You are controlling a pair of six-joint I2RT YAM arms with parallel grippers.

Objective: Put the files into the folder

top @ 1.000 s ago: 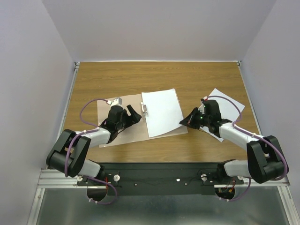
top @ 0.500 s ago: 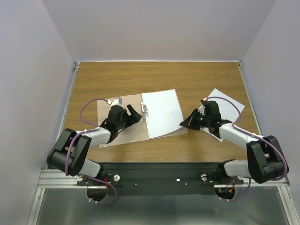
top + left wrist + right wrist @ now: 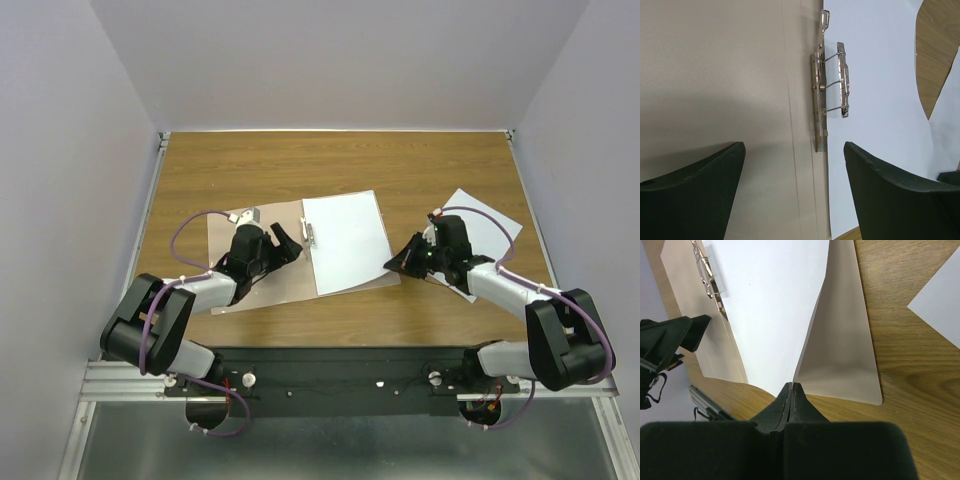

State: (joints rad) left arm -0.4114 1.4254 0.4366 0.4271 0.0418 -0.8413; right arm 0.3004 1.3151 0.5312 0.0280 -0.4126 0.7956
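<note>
The pinkish-tan folder (image 3: 290,280) lies open on the table, its metal clip (image 3: 832,85) along the spine. One white file sheet (image 3: 345,240) rests on its right half. My right gripper (image 3: 390,262) is shut on that sheet's near right corner (image 3: 770,300), which curls up off the folder leaf (image 3: 842,350). A second white file sheet (image 3: 485,225) lies on the wood to the right, partly under the right arm. My left gripper (image 3: 794,147) hangs open over the folder's left half, just short of the clip, with nothing between its fingers.
Bare wooden tabletop (image 3: 330,165) stretches behind the folder to the back wall. Grey walls close in on both sides. The table's near edge and the arm mounting rail (image 3: 340,375) run along the front.
</note>
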